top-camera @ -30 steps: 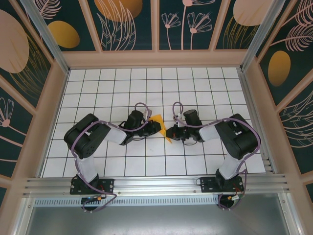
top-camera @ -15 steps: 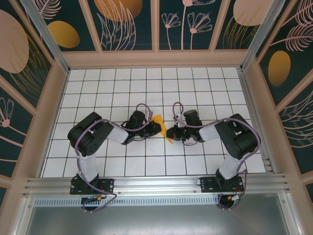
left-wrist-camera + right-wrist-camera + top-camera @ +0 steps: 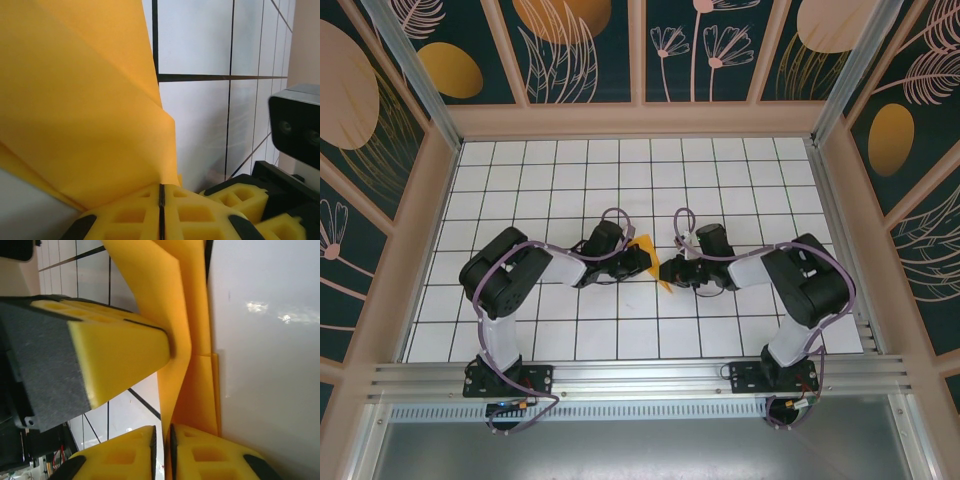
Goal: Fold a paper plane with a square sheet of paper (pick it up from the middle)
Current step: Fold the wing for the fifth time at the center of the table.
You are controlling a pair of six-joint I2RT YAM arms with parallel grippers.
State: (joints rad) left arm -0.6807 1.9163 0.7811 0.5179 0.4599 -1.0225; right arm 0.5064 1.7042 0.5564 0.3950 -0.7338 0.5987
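The square sheet of paper [image 3: 642, 246] is a folded orange-yellow pointed shape, raised off the tiles between both grippers at the middle of the floor. My left gripper [image 3: 644, 262] reaches in from the left. In the left wrist view its pads [image 3: 130, 215] press together at the left gripper [image 3: 161, 192], and a paper [image 3: 75, 100] flap rises from the seam. My right gripper [image 3: 669, 270] comes from the right. At the right gripper [image 3: 162, 437] the pads stand a narrow slit apart, with a thin edge of the paper [image 3: 185, 365] running loosely between them. The left finger [image 3: 120, 352] presses the fold.
White tiled floor [image 3: 740, 190] with dark grid lines spreads all round the grippers. Patterned walls with wooden frames [image 3: 635, 118] close the back and sides. An aluminium rail [image 3: 640, 375] with both arm bases runs along the near edge.
The right gripper's pads have parted slightly from fully shut. The left gripper has tightened on the paper and its arm has shifted slightly to the right. The paper stays between them.
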